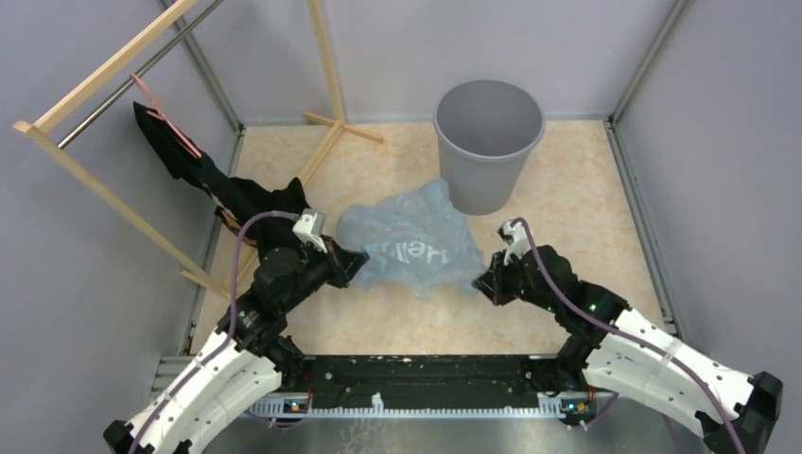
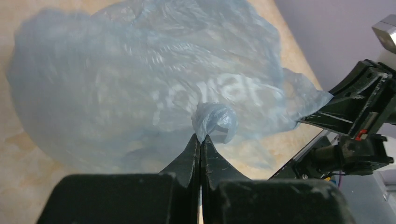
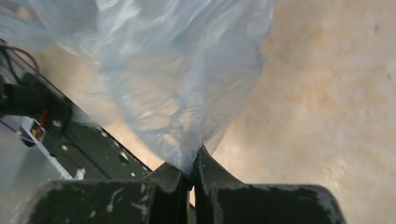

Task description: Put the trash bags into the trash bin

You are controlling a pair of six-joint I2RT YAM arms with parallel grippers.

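The pale-blue trash bag (image 1: 411, 236) hangs spread between my two grippers in front of the grey trash bin (image 1: 488, 142), which stands upright at the back, its mouth showing no bag inside. My left gripper (image 1: 357, 260) is shut on the bag's left edge; in the left wrist view the film (image 2: 140, 84) bunches at the closed tips (image 2: 201, 138). My right gripper (image 1: 482, 280) is shut on the bag's right corner; in the right wrist view the film (image 3: 173, 84) runs into the closed tips (image 3: 192, 164).
A wooden rack (image 1: 113, 85) stands at the back left with a black cloth and pink clothes hanger hanging from it, close to my left arm. Grey walls enclose the beige floor (image 1: 586, 218).
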